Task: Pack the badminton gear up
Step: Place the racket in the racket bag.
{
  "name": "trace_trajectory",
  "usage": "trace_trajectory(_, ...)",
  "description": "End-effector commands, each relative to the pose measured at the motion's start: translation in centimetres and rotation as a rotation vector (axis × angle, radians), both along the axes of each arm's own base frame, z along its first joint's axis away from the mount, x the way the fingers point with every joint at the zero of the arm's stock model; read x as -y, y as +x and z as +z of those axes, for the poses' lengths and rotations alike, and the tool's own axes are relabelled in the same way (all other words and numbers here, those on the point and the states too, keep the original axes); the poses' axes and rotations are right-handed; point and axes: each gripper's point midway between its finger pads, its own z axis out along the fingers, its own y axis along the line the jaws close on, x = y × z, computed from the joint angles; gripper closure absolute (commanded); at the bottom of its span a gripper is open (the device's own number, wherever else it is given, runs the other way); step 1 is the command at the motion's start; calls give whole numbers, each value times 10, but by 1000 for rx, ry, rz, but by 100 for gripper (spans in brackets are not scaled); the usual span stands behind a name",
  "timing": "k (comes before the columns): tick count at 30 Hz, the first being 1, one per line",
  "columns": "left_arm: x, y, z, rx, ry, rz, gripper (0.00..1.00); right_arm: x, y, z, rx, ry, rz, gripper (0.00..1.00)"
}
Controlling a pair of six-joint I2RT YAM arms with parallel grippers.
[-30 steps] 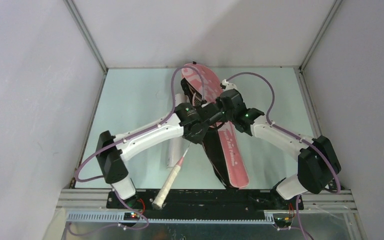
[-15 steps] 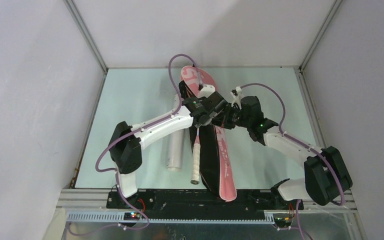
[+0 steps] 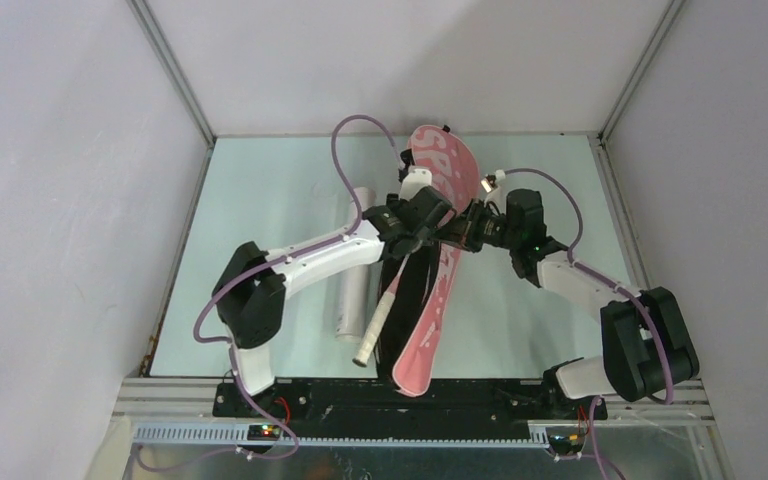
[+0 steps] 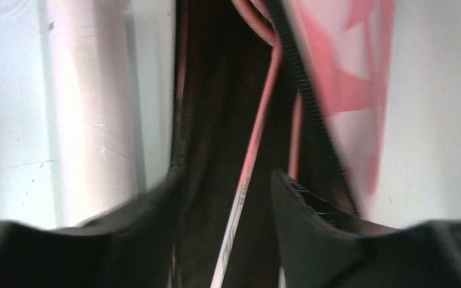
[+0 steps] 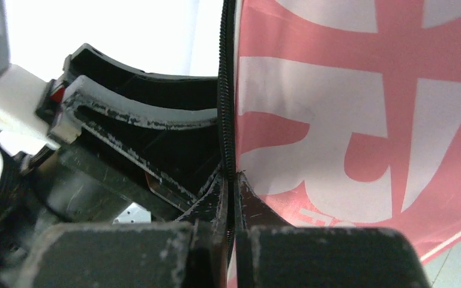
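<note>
The pink racket bag (image 3: 440, 270) lies tilted across the table with its black opening facing left. A racket's pink shaft (image 4: 251, 171) runs into that opening, and its white handle (image 3: 372, 330) sticks out toward the near edge. My left gripper (image 3: 415, 222) is open, its fingers (image 4: 303, 210) standing on both sides of the shaft without touching it. Just to the right, my right gripper (image 5: 230, 180) is shut on the bag's black zipper edge (image 5: 227, 108). The long white tube (image 3: 355, 285) lies left of the bag. No shuttlecocks are in view.
The table's metal frame rail (image 3: 420, 430) runs along the near edge below the bag's end. Grey walls close in the table on the left, back and right. Purple cables (image 3: 345, 150) loop above both wrists.
My left gripper has let go of the racket shaft and opened. The bag swung, its near end going left and its far end right. The racket handle moved with it.
</note>
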Motion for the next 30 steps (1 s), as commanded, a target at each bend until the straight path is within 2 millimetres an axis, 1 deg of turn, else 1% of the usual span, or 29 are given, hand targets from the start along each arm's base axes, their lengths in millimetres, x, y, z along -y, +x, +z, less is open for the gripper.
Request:
trace_trajectory(1, 18, 1, 44, 70, -171, -103, 32, -6, -14, 32, 49, 50, 111, 100)
trace_trajectory(2, 16, -13, 29, 22, -168, -148, 20, -4, -12, 29, 49, 33, 102, 100)
trace_trajectory(3, 12, -22, 40, 24, -185, -188, 7, -2, -10, 25, 48, 10, 95, 100)
trace_trajectory(4, 6, -37, 44, 5, -203, -227, 3, 1, -9, 23, 50, 2, 87, 100)
trace_trajectory(5, 2, -47, 43, -20, -199, -259, 1, 2, -8, 19, 47, -13, 84, 100)
trace_trajectory(6, -7, -57, 52, -17, -215, -280, 1, 4, -7, 18, 46, -20, 76, 100)
trace_trajectory(7, -9, -67, 52, -37, -217, -316, 0, 6, -5, 15, 43, -34, 62, 100)
trace_trajectory(8, -15, -77, 59, -36, -235, -338, 0, 7, -4, 13, 43, -40, 55, 100)
trace_trajectory(9, -15, -89, 58, -70, -250, -387, 0, 8, -2, 12, 41, -46, 45, 100)
trace_trajectory(10, -19, -99, 59, -85, -263, -411, 0, 7, -2, 11, 36, -45, 43, 100)
trace_trajectory(11, -16, -113, 57, -126, -292, -464, 0, 7, -2, 12, 40, -43, 42, 100)
trace_trajectory(12, -19, -125, 49, -161, -305, -491, 0, 7, -2, 13, 41, -41, 43, 100)
trace_trajectory(13, -13, -141, 46, -209, -351, -555, 0, 7, -1, 13, 43, -39, 43, 100)
trace_trajectory(14, -17, -155, 34, -247, -366, -585, 0, 7, -1, 13, 44, -40, 42, 100)
trace_trajectory(15, -16, -171, 21, -304, -400, -625, 0, 7, -1, 13, 44, -41, 40, 100)
trace_trajectory(16, -16, -178, 19, -320, -425, -642, 0, 8, 0, 13, 43, -43, 35, 100)
trace_trajectory(17, -13, -189, 11, -361, -474, -664, 0, 7, -1, 13, 44, -44, 35, 100)
trace_trajectory(19, -9, -204, 1, -429, -538, -680, 1, 7, 0, 11, 44, -45, 27, 100)
trace_trajectory(21, -7, -210, -13, -481, -550, -666, 5, 6, 0, 9, 45, -43, 18, 100)
trace_trajectory(22, -6, -209, -19, -492, -552, -647, 7, 6, 1, 9, 47, -41, 12, 100)
trace_trajectory(23, -9, -209, -29, -500, -541, -622, 11, 5, 0, 8, 47, -40, 14, 100)
trace_trajectory(24, -5, -205, -30, -489, -563, -606, 14, 5, 0, 7, 47, -42, 10, 100)
trace_trajectory(25, -5, -207, -37, -501, -567, -598, 16, 3, -1, 6, 45, -47, 12, 100)
trace_trajectory(26, 2, -204, -32, -481, -614, -606, 18, 3, -2, 3, 40, -56, 10, 100)
trace_trajectory(27, 4, -205, -37, -487, -623, -602, 19, 2, -3, 1, 36, -59, 14, 100)
trace_trajectory(28, 10, -203, -33, -466, -648, -607, 20, 1, -4, -1, 33, -60, 13, 100)
trace_trajectory(29, 11, -204, -39, -474, -644, -602, 21, 0, -5, -2, 29, -61, 15, 100)
trace_trajectory(30, 13, -204, -40, -474, -648, -605, 25, -1, -7, -3, 28, -62, 17, 100)
